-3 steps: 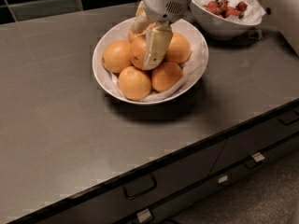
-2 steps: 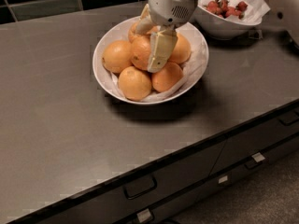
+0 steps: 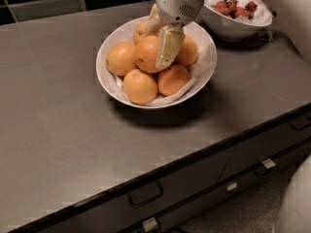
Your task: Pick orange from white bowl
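Gripper (image 3: 157,46) of mine reaches down from the far edge of the countertop (image 3: 63,144) into the white bowl (image 3: 108,79), and it is still partly open around the orange (image 3: 146,55). One pale finger (image 3: 169,43) lies down the fruit's right side and the other touches its far side. The orange sits on top of the pile in the middle of the bowl, touching the other oranges (image 3: 140,87) packed around it: one to its left, two toward the front edge, one to the right and one behind. Crumpled white paper (image 3: 205,62) lines the bowl. The bowl stands near the far edge, right of the middle. Just beside it, at the far right corner, stands a deeper white bowl (image 3: 228,29) with red fruit (image 3: 234,6).
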You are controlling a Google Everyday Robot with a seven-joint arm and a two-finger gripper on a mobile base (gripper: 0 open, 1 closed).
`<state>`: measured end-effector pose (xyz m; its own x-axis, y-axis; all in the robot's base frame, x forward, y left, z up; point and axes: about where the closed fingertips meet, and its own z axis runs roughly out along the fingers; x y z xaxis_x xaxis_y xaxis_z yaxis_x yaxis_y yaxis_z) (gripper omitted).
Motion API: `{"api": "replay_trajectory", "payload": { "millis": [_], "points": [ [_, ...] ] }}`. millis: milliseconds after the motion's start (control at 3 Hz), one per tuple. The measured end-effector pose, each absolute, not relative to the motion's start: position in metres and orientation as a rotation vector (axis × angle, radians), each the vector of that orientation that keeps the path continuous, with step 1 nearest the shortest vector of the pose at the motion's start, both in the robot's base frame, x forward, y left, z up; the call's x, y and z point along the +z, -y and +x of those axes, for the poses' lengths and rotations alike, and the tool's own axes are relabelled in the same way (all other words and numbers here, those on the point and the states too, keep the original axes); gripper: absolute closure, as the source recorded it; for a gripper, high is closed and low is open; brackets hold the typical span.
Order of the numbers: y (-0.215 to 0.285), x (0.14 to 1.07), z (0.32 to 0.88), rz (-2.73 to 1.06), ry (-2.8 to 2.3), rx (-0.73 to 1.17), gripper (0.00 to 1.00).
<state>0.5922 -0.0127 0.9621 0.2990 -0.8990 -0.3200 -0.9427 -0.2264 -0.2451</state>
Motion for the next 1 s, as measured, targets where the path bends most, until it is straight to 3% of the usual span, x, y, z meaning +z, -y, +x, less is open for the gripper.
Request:
{"api": "replay_trajectory", "payload": {
  "millis": [1000],
  "points": [
    [0.0097,0.9532,0.5973,-2.191,-1.647,0.179,0.35]
  ]
}}
